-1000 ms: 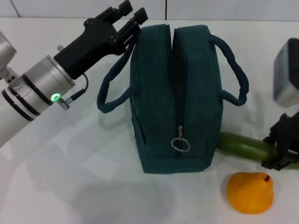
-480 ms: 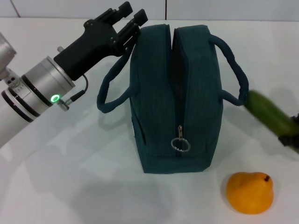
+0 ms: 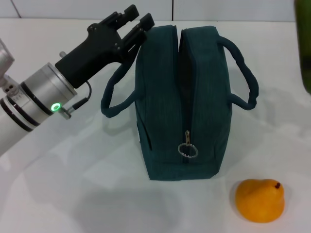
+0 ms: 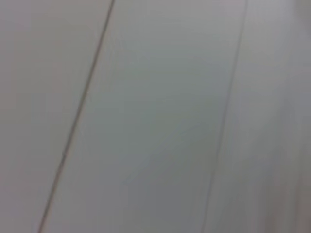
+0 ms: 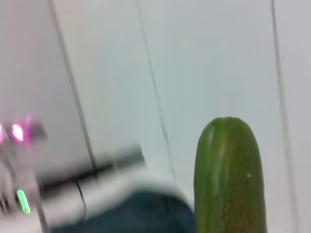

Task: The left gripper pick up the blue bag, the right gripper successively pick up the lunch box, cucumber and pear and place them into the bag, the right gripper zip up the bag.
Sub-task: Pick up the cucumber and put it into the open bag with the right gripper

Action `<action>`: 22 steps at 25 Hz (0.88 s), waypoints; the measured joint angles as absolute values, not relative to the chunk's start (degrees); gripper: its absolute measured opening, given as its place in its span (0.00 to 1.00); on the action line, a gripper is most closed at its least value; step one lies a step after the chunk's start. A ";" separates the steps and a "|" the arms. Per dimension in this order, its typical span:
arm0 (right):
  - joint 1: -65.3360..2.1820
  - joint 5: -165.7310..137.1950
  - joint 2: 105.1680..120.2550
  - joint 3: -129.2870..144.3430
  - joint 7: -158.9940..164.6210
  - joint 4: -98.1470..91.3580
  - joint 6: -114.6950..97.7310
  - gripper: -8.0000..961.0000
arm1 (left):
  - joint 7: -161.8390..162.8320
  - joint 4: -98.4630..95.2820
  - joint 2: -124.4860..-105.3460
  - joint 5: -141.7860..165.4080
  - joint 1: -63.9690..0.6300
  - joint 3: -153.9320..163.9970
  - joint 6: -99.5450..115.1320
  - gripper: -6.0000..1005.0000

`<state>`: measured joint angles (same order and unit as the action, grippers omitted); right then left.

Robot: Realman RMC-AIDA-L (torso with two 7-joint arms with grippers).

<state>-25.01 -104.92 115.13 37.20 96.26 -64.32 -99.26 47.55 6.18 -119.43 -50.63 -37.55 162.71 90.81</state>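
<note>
The blue bag [image 3: 182,102] stands upright on the white table [image 3: 58,184], and its top is unzipped — we see a dark gap running down the middle. We cannot see inside, and the lunch box is nowhere in our pictures, so we guess it is in the bag already.

Our left gripper [image 3: 138,26] is at the bag's far top corner, by the left loop handle. Its fingers are part open there, not holding the bag or the handle.

The cucumber [image 3: 304,46] is up in the air at the right edge of the head view, well apart from the table. In the right wrist view the cucumber [image 5: 228,179] stands tall above the bag. Our right gripper itself does not show in any picture.

The pear [image 3: 260,200] lies on the table near the bag's front right corner, alone.

Left to do, we think: cucumber in, pear in, then pull the zipper ring [image 3: 188,151] shut.
</note>
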 joint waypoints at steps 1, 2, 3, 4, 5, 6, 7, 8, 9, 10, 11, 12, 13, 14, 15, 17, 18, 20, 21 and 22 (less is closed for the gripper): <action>-24.85 -100.49 115.14 37.51 94.61 -62.55 -99.46 0.60 | 47.55 6.18 -119.44 -50.20 -37.48 162.75 91.52 0.48; -24.95 -97.62 115.15 37.81 93.50 -61.26 -99.69 0.60 | 47.55 6.23 -119.42 -49.81 -37.44 162.75 92.01 0.48; -25.35 -94.36 115.16 38.25 92.04 -59.43 -99.85 0.60 | 47.55 6.26 -119.40 -49.33 -37.40 162.76 92.42 0.48; -25.87 -91.77 115.19 38.82 90.86 -57.83 -99.95 0.60 | 47.55 6.28 -119.37 -49.04 -37.36 162.77 92.61 0.48; -26.57 -89.76 115.19 39.49 89.80 -56.36 -99.92 0.60 | 47.55 6.30 -119.34 -48.96 -37.26 162.77 92.64 0.48; -28.04 -87.49 115.18 40.56 88.57 -54.31 -99.77 0.60 | 47.55 6.35 -119.31 -48.89 -37.13 162.77 92.68 0.48; -29.68 -86.51 115.20 41.47 87.89 -52.68 -99.56 0.60 | 47.55 6.48 -119.29 -48.88 -37.06 162.77 92.77 0.48; -31.77 -85.99 115.19 42.23 87.50 -50.64 -99.29 0.60 | 47.55 6.70 -119.28 -48.87 -36.98 162.77 92.85 0.48; -33.37 -85.79 115.19 42.74 87.37 -49.39 -99.24 0.60 | 47.55 7.00 -119.29 -48.87 -36.95 162.77 92.99 0.48; -35.46 -85.87 115.16 43.20 87.36 -47.61 -99.05 0.60 | 47.55 7.20 -119.31 -48.87 -36.95 162.77 93.03 0.48; -38.04 -85.97 115.12 44.05 87.36 -45.15 -98.73 0.60 | 47.55 7.31 -119.35 -48.87 -36.95 162.77 93.08 0.48; -39.67 -86.08 115.10 44.67 87.35 -43.44 -98.45 0.60 | 47.55 7.37 -119.35 -48.93 -36.95 162.77 93.08 0.48; -40.86 -86.07 115.09 45.47 87.35 -42.30 -98.02 0.60 | 47.55 7.39 -119.35 -49.03 -36.96 162.77 93.08 0.48; -42.40 -86.09 115.09 47.05 87.34 -40.69 -97.15 0.60 | 47.55 7.41 -119.33 -49.15 -36.96 162.72 93.09 0.48; -43.01 -86.09 115.10 48.10 87.34 -40.12 -96.52 0.60 | 47.55 7.43 -119.33 -49.25 -36.96 162.64 93.09 0.48; -43.73 -86.07 115.17 51.36 87.34 -39.59 -94.51 0.60 | 47.55 7.47 -119.32 -49.53 -36.92 162.43 93.08 0.48; -43.72 -86.08 115.23 52.22 87.32 -39.57 -94.11 0.60 | 47.55 7.51 -119.31 -49.85 -36.76 162.36 93.09 0.48; -43.51 -86.04 115.34 54.17 87.28 -39.52 -93.30 0.60 | 47.55 7.69 -119.29 -50.87 -36.17 162.29 93.08 0.48; -43.31 -85.94 115.39 54.98 87.22 -39.45 -93.11 0.60 | 47.55 7.78 -119.28 -51.50 -35.86 162.30 93.09 0.48; -43.03 -85.82 115.42 55.81 87.09 -39.36 -92.98 0.60 | 47.55 7.86 -119.28 -51.87 -35.60 162.30 93.08 0.48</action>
